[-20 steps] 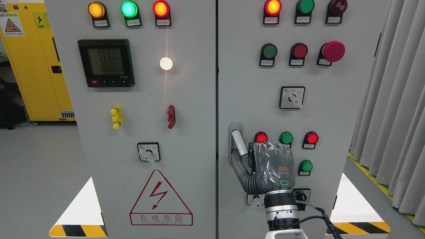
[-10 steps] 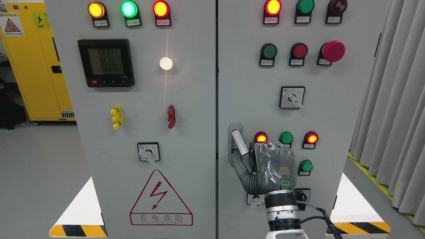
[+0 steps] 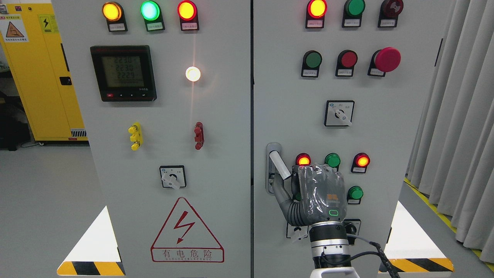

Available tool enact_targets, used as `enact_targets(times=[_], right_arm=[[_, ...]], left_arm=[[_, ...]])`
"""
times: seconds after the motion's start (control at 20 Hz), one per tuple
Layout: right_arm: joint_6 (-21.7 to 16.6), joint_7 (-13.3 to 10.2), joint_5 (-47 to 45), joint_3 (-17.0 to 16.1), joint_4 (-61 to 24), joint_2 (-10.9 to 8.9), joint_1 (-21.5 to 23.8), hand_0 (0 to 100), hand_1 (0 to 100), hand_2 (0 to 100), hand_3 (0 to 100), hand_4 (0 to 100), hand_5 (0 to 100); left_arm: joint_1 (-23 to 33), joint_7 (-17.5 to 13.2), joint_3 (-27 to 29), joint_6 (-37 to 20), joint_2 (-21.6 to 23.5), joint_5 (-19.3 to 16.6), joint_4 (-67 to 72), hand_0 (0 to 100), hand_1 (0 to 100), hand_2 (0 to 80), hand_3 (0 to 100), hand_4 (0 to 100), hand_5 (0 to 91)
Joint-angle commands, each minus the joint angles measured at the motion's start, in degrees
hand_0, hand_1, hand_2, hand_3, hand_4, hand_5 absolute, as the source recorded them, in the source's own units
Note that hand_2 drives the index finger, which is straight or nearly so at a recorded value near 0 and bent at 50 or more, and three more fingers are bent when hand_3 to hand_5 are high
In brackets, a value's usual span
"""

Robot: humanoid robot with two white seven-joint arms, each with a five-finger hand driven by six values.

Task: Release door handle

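The silver door handle sits at the left edge of the right cabinet door, swung out and slanting down to the right. My right hand, in a grey glove, comes up from the bottom edge and sits just right of the handle. Its thumb curves up to the upper left, under the handle's free end. The handle's whole length shows and nothing wraps around it. The back of the hand hides the other fingers. My left arm is out of view.
Red and green lamps and a rotary switch surround the hand on the right door. The left door carries a meter and a hazard triangle. A yellow cabinet stands far left and curtains hang at the right.
My right hand has slid slightly right. The handle's lower end has swung a little to the right.
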Motion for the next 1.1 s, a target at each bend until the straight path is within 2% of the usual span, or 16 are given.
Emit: enact_targets(times=[0.0, 1.05], right_arm=[[0.0, 0.1, -0.1, -0.1, -0.3, -0.12, 0.0, 64, 44, 92, 100, 100, 100], [0.0, 0.1, -0.2, -1.3, -0.3, -0.64, -0.4, 60, 45, 92, 100, 100, 100]], left_arm=[[0.0, 0.0, 0.0, 0.0, 0.0, 0.0, 0.0, 12, 56, 0.0, 0, 0, 0.0], [0.0, 0.0, 0.0, 0.0, 0.0, 0.0, 0.0, 12, 56, 0.0, 0, 0, 0.0]])
